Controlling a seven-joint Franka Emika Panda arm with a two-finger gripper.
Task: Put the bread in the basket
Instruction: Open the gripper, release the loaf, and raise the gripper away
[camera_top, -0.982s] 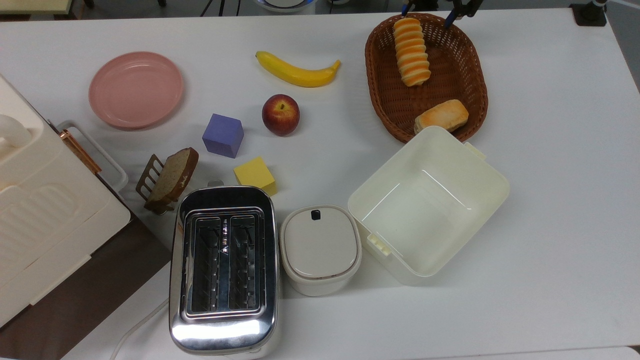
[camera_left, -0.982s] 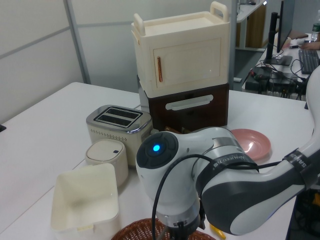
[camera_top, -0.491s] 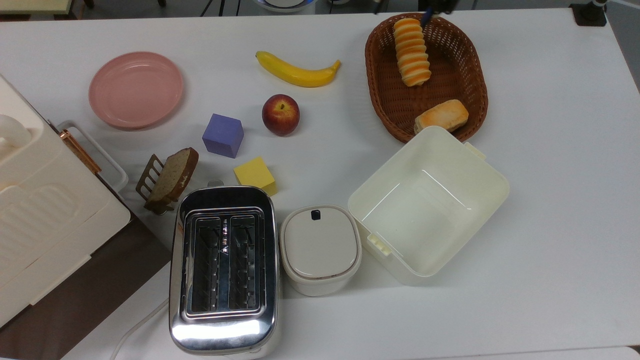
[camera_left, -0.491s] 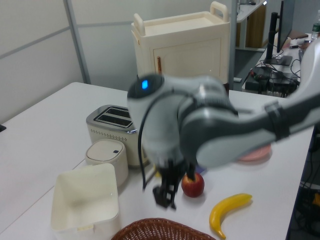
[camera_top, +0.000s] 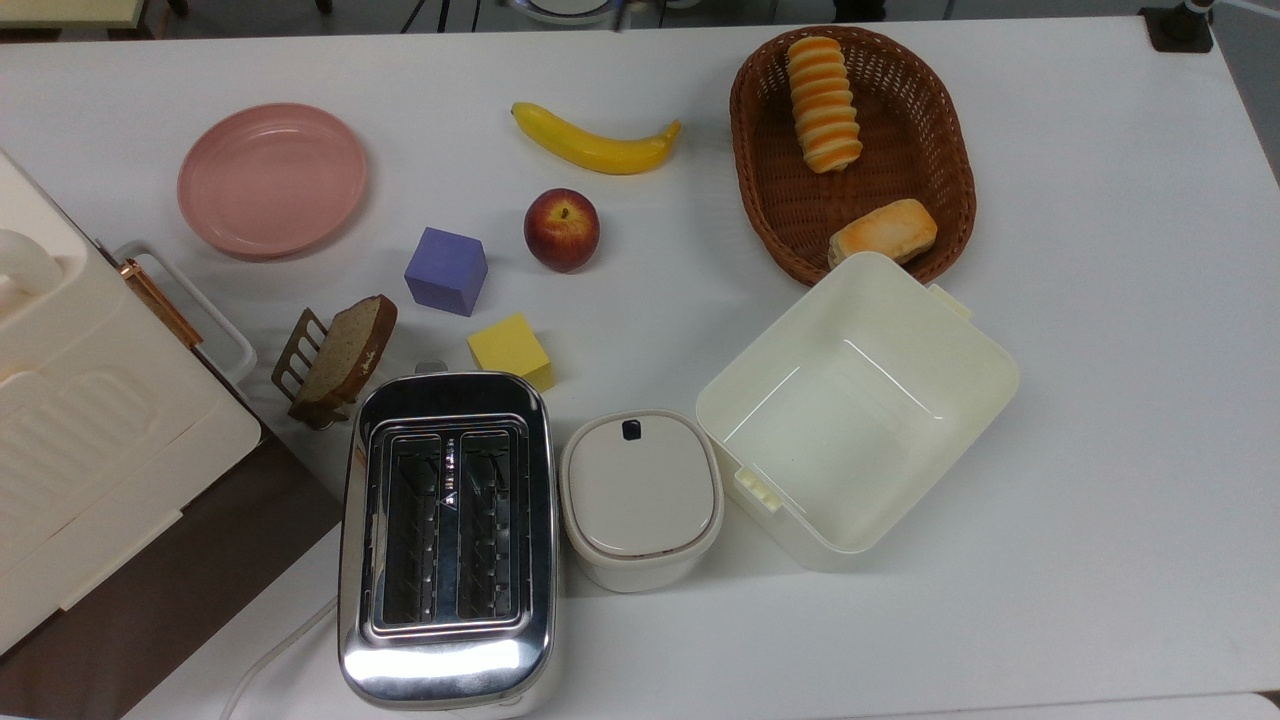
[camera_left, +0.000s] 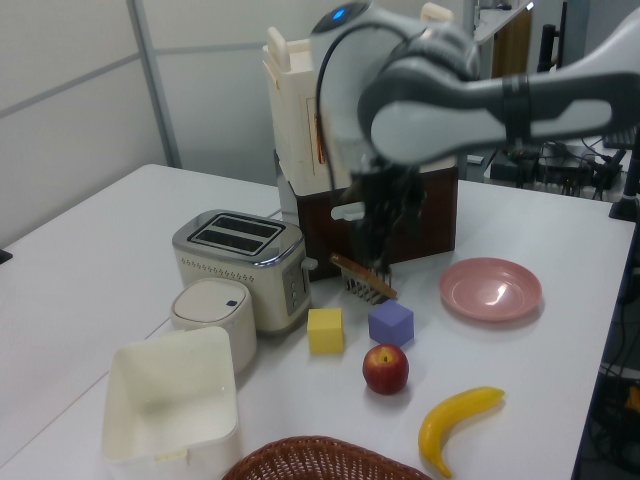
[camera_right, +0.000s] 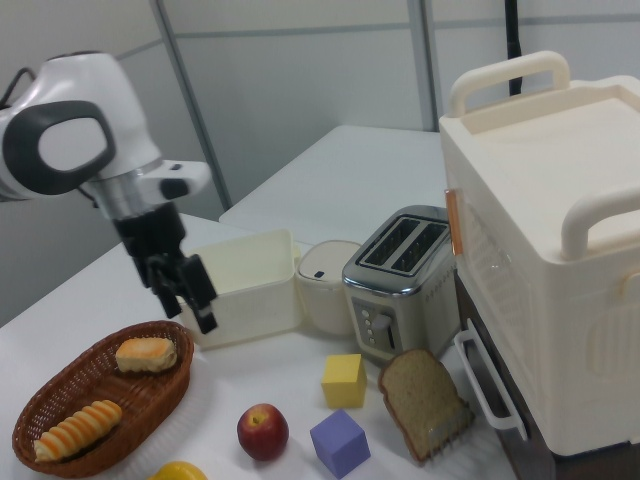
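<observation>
I can read no text, brand, number or sign anywhere on my feeds. The toaster (camera_top: 447, 540) carries small markings between its slots, but I can't make them out.

White table (camera_top: 1100, 400) carries the following items. Pink plate (camera_top: 272, 178) at the top view's upper left. Banana (camera_top: 594, 143) beyond the red apple (camera_top: 562, 229), apart from it. Purple cube (camera_top: 446, 271) just beside the apple; yellow cube (camera_top: 511, 350) nearer the toaster (camera_top: 446, 540). Brown toast slice (camera_top: 346, 352) leans in a small rack (camera_top: 296, 366) near the toaster's corner. Lidded cream container (camera_top: 641, 498) sits between the toaster and the open cream square box (camera_top: 857, 410), close to both. Small golden bun (camera_top: 883, 233) lies beside the box's far corner. Cream cabinet with handles (camera_right: 545, 240) stands on a dark brown base (camera_left: 385, 215).
</observation>
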